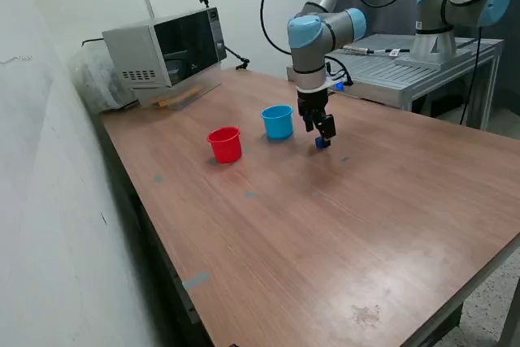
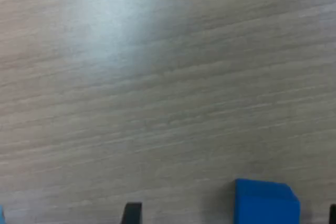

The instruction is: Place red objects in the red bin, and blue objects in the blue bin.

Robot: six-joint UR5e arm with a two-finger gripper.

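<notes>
Jaws stand low over the worktop (image 1: 341, 225) with a dark blue cube (image 1: 322, 143) between them — whether they are already clenched on it cannot be told. In the wrist view the cube (image 2: 266, 203) sits nearer one finger. Just beside stands the blue bin (image 1: 278, 121), its likely destination; the red bin (image 1: 225, 144) is further off. No red cubes or readable writing show.

Exterior view: looking down from above one corner of the wooden table (image 1: 341, 225), taking in most of its top.
Wrist view: facing straight down, sitting very close to the wood.
Shared: both are showing the blue cube (image 1: 322, 143) (image 2: 265, 203).
</notes>
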